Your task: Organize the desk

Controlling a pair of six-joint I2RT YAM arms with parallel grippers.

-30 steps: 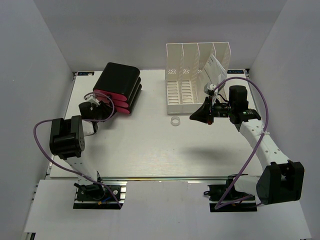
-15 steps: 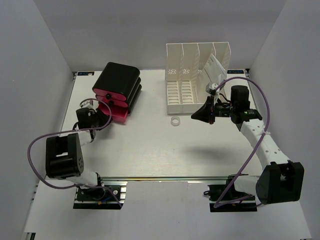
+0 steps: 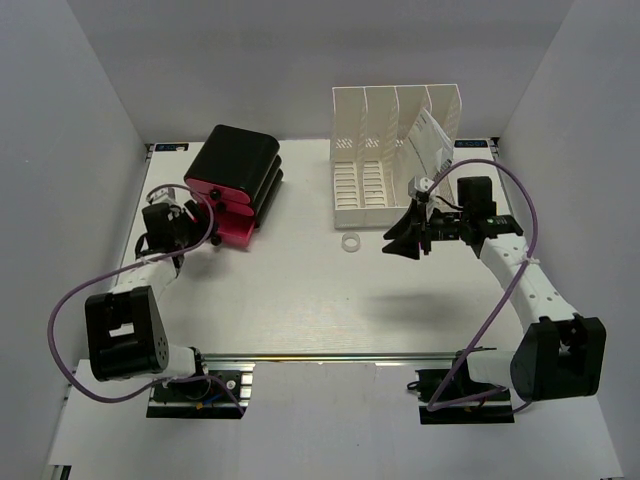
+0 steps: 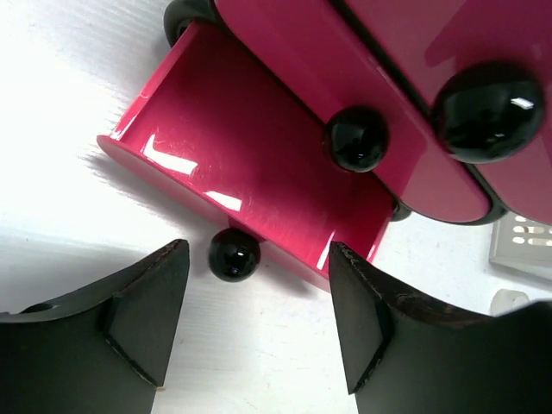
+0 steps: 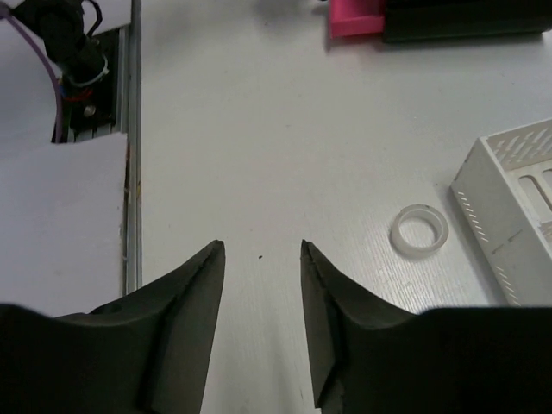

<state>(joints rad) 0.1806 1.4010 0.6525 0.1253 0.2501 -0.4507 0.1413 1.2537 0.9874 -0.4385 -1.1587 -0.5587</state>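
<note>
The desk (image 3: 300, 290) is a white tabletop. At its back left stands a black drawer unit (image 3: 238, 170) with its bottom pink drawer (image 3: 226, 230) pulled out. My left gripper (image 3: 193, 228) faces that drawer. In the left wrist view the left gripper (image 4: 259, 276) is open, and the drawer's black knob (image 4: 234, 255) sits at the tips, nearer the left finger and untouched. The pink drawer (image 4: 250, 164) looks empty. My right gripper (image 3: 400, 241) hovers open right of a clear tape ring (image 3: 350, 243). Nothing lies between the right gripper's (image 5: 262, 250) fingers.
A white slotted file rack (image 3: 395, 150) stands at the back right with white papers (image 3: 428, 135) leaning in its right slot. Its corner (image 5: 509, 198) shows beside the tape ring (image 5: 419, 230). A silver rail (image 3: 330, 357) runs along the near edge.
The left arm drew back to the left, pulling the bottom drawer out, then its jaws opened off the knob. The right gripper went from shut to open and shifted slightly nearer.
</note>
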